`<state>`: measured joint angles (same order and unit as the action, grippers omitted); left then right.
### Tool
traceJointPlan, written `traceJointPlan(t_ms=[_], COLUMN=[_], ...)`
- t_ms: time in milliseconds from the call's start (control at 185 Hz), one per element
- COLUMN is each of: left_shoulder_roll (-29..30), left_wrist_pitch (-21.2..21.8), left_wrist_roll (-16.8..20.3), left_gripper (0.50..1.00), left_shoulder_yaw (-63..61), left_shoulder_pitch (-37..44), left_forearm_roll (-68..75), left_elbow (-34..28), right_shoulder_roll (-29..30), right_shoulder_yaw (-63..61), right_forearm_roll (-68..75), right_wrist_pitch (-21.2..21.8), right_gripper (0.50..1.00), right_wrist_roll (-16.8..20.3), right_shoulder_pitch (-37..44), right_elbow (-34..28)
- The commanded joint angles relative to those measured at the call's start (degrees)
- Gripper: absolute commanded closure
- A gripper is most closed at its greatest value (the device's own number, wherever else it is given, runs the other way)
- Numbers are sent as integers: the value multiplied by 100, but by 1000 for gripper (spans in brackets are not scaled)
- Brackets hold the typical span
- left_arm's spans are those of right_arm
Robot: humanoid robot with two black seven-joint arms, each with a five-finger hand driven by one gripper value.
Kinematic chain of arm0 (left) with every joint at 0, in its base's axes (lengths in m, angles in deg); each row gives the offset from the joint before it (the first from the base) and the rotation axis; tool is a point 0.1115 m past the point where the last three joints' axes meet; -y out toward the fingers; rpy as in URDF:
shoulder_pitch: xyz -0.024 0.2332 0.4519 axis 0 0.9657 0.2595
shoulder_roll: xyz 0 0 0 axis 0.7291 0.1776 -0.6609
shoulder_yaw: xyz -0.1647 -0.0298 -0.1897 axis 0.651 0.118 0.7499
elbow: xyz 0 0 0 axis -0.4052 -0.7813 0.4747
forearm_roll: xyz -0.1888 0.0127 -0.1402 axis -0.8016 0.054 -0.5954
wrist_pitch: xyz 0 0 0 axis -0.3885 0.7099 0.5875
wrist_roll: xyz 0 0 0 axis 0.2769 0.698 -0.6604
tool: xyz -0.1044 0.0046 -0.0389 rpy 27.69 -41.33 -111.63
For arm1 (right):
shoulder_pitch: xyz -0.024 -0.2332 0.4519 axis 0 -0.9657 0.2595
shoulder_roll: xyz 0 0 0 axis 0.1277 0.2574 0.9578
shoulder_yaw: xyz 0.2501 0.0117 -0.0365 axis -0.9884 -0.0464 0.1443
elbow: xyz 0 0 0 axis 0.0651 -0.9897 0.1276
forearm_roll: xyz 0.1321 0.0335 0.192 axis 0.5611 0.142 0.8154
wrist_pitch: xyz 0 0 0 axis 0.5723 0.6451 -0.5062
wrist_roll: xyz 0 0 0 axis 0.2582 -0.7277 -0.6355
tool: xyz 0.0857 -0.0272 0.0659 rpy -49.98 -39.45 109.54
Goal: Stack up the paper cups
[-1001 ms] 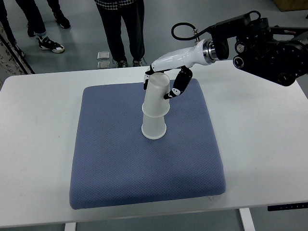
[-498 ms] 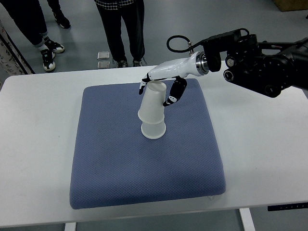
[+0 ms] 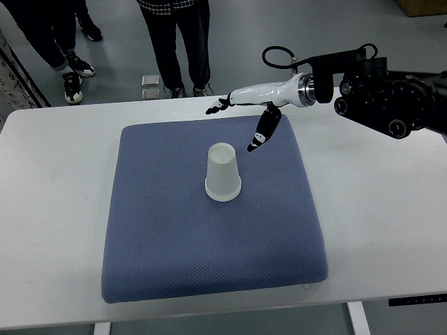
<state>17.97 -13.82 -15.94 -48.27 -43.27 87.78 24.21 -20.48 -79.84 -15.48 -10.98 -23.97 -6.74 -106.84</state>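
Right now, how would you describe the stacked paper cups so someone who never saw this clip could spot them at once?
Find the white table and the blue cushion lying on it. Just above the cushion's middle stands the white paper cup stack, upside down with the wide rim on the fabric. It is the only item on the cushion; the right hand hangs open beyond it, touching nothing.

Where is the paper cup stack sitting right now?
In the top view, the paper cup stack stands upside down near the middle of the blue cushion, just below and left of the open right hand.
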Motion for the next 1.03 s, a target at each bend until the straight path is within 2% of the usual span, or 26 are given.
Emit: traceJointPlan(t_ms=[0,97,292,373,460,579,773,1022], left_shoulder_roll=[0,0,0,0,0,0,0,0], left_wrist_pitch=[0,0,0,0,0,0,0,0], left_wrist_roll=[0,0,0,0,0,0,0,0], left_gripper=[500,500,500,500,500,500,500,500], left_shoulder_yaw=[0,0,0,0,0,0,0,0], left_shoulder_pitch=[-1,-1,-1,-1,-1,-1,-1,-1], left_forearm_roll=[0,0,0,0,0,0,0,0], left_elbow=[0,0,0,0,0,0,0,0], right_shoulder_roll=[126,214,433,556,583,583,565,565], right_shoulder_yaw=[-39,-206,-865,-1067,-1093,-1172,-1726,-1744], right_forearm_roll=[1073,2251,4993,6126,6926,7393,7410,7402], right_wrist_pitch=[-202,-281,-342,-518,-650,-667,-597,-553], right_gripper=[581,581,581,581,579,579,576,576], right_wrist_roll=[27,88,668,932,949,923,914,949], right_shoulder_pitch=[-315,-622,-1255,-1475,-1607,-1774,-2134,-2213], right_elbow=[547,766,951,1135,1197,1197,1197,1197])
